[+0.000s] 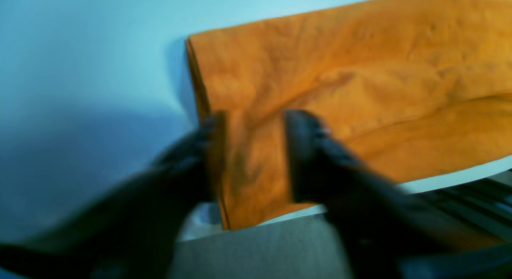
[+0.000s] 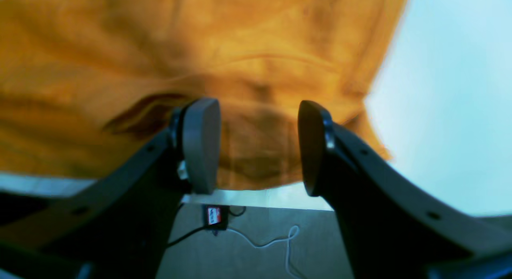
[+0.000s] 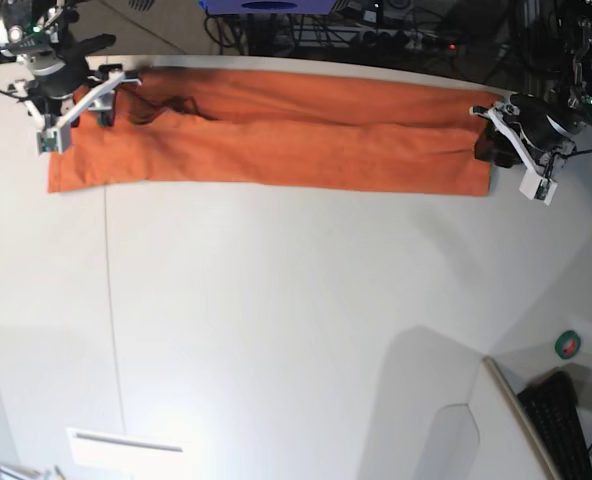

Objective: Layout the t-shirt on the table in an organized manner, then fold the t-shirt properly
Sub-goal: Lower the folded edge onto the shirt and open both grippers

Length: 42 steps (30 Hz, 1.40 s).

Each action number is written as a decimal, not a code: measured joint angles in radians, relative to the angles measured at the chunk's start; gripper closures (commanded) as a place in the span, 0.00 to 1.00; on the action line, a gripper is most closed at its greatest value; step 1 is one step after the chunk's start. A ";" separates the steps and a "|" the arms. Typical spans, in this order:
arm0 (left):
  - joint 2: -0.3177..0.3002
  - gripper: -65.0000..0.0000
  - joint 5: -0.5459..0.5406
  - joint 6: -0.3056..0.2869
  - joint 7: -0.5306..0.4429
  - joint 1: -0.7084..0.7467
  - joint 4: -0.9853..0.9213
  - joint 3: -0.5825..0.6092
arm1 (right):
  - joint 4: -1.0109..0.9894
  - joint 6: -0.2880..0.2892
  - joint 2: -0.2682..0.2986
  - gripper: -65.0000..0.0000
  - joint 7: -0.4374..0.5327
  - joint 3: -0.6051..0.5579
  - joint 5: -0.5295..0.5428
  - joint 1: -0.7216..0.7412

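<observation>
— as the t-shirt [image 3: 276, 140] lay then, where was it on the table [image 3: 296, 320]?

— it was stretched into a long narrow orange band along the far edge, folded lengthwise, with creases running along it. one short end sat near the far left corner in the base view, the other near the far right.

— and the grippers?

— one at each end. the right gripper [image 2: 258, 147] was at the band's left end in the base view; its wrist view showed the two grey pads [image 2: 200, 145] standing well apart, with orange cloth lying beyond and between them, nothing pinched. the left gripper [image 1: 254, 157] was at the opposite end. its fingers were blurred, but they stood apart too, straddling the corner of the folded cloth, one finger [image 1: 304, 151] over the fabric and the other at its layered edge.

— was that one touching the cloth?

— couldn't tell through the blur.

— anything else around?

— a thin dark seam line [image 3: 111, 300] crossed the tabletop, a small panel with a slot [image 3: 126, 445] lay at the near edge, and a green tape roll [image 3: 569, 345] sat off to the right, beside a keyboard [image 3: 561, 420].
</observation>
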 measured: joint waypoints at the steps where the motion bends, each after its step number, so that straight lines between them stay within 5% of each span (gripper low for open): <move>1: 0.000 0.44 -0.001 0.000 0.000 0.003 0.002 -0.005 | 0.000 0.000 0.003 0.57 -0.001 0.015 -0.009 -0.001; 4: 0.012 0.31 -0.008 -0.006 0.002 0.048 0.061 -0.103 | 0.001 0.000 0.008 0.57 0.000 0.045 -0.009 0.003; 7: 0.048 0.35 0.007 0.011 0.003 0.077 0.143 -0.196 | 0.002 0.000 0.011 0.64 -0.001 0.047 -0.009 0.016; 9: 0.083 0.51 -0.009 0.006 -0.008 0.077 0.161 -0.200 | 0.001 0.001 0.009 0.82 -0.001 0.045 -0.004 0.033; 11: 0.126 0.81 -0.007 0.001 -0.008 0.057 0.120 -0.165 | 0.000 0.001 0.010 1.00 -0.001 0.044 -0.005 0.053; 12: 0.146 0.98 -0.006 -0.002 0.000 0.042 0.089 -0.140 | -0.003 0.001 0.010 1.00 -0.001 0.044 -0.003 0.063; 13: 0.162 1.00 0.003 -0.005 0.001 0.025 0.049 -0.122 | -0.012 0.001 0.008 1.00 0.000 0.044 -0.008 0.075; 28: 0.216 1.00 0.002 0.008 -0.011 -0.181 -0.318 -0.091 | -0.441 0.007 0.022 1.00 0.044 0.049 0.010 0.301; 39: 0.237 1.00 0.003 0.013 -0.003 -0.147 -0.187 -0.099 | -0.357 -0.001 0.024 1.00 0.051 0.048 -0.006 0.261; 42: 0.300 1.00 0.005 0.016 -0.010 -0.153 -0.153 -0.101 | -0.301 -0.003 0.016 1.00 0.042 0.044 -0.009 0.227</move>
